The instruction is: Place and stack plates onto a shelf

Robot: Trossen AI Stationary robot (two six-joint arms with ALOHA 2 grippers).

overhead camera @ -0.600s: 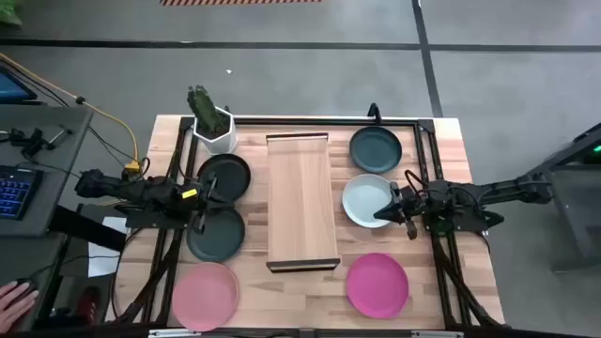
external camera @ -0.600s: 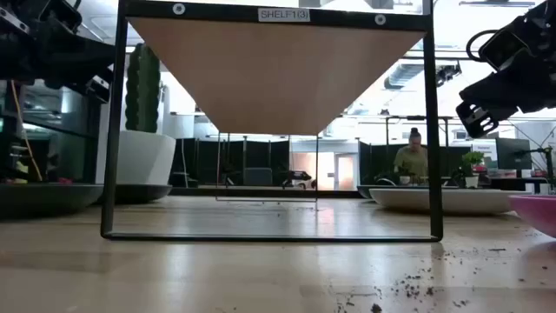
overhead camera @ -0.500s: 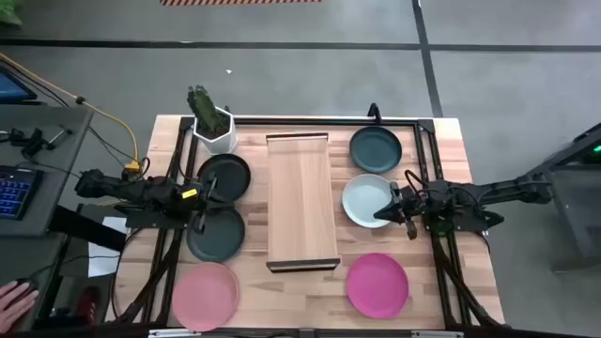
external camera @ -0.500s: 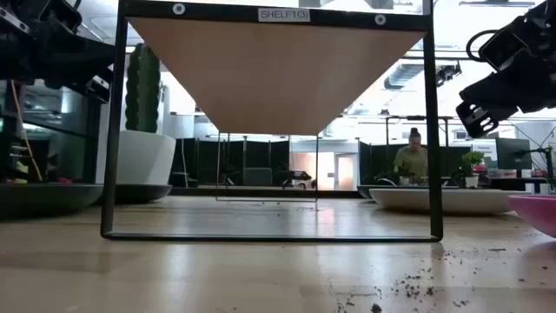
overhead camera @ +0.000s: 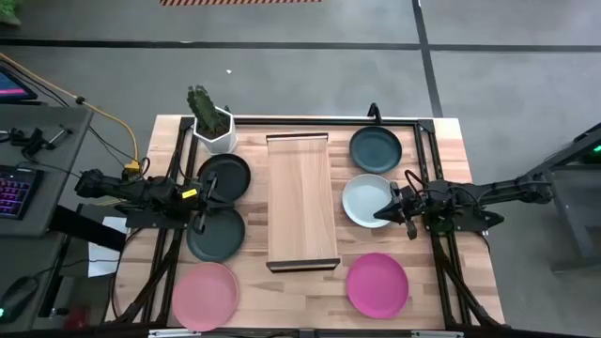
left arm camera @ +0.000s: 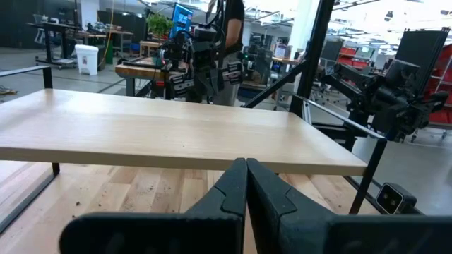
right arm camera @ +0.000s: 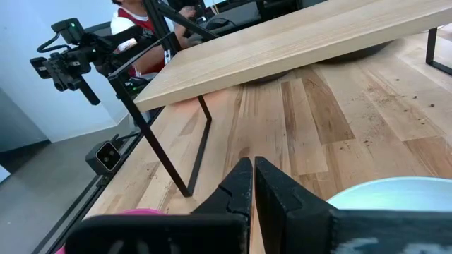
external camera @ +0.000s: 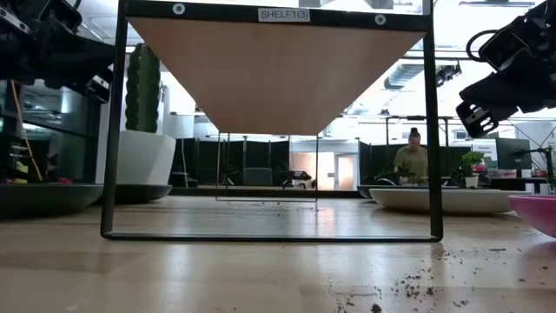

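The empty shelf [overhead camera: 301,201] stands mid-counter [overhead camera: 310,286]. At its 9 o'clock lie two dark plates [overhead camera: 224,176], with a pink plate [overhead camera: 204,295] at 7. At 3 lies the pale plate [overhead camera: 366,200], a dark one at 1 and a pink one at 5. The left gripper [overhead camera: 208,200] hovers between the dark plates, jaws pressed together, empty. The right gripper [overhead camera: 387,213] hovers at the pale plate's edge, jaws likewise closed.
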